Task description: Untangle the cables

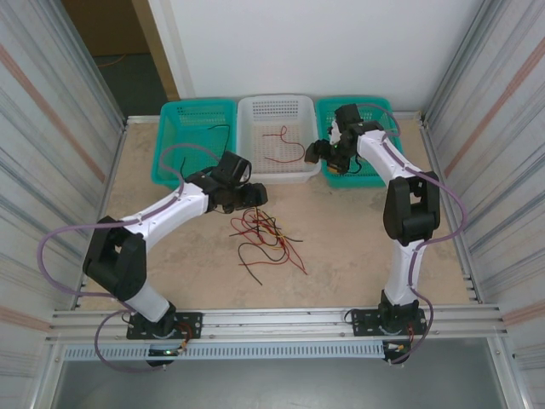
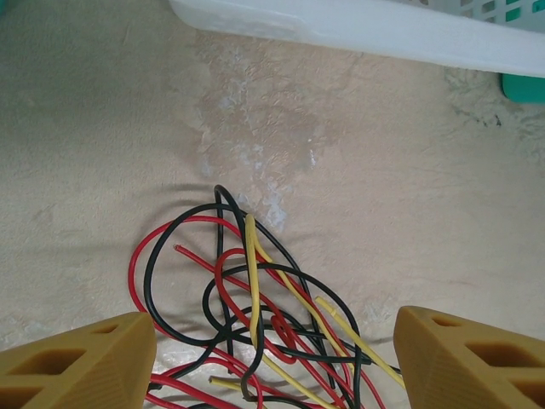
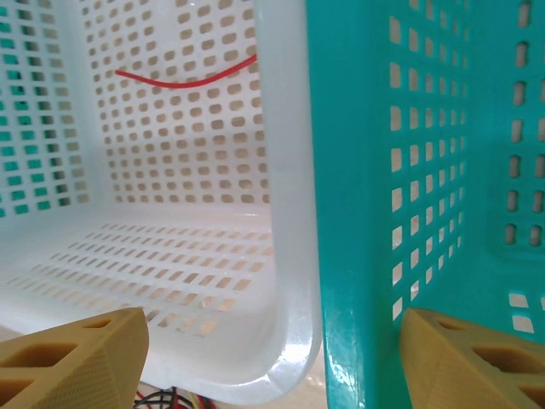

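Tangled cables lie mid-surface. One red cable sits in white basket at far edge. Left tool open above the tangle. Right tool open, facing white and teal basket walls.

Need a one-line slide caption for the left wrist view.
Left gripper, jaws open, hovers over a tangle of red, black and yellow cables on the table, white basket edge beyond.

Left teal basket, white basket, right teal basket stand abreast.
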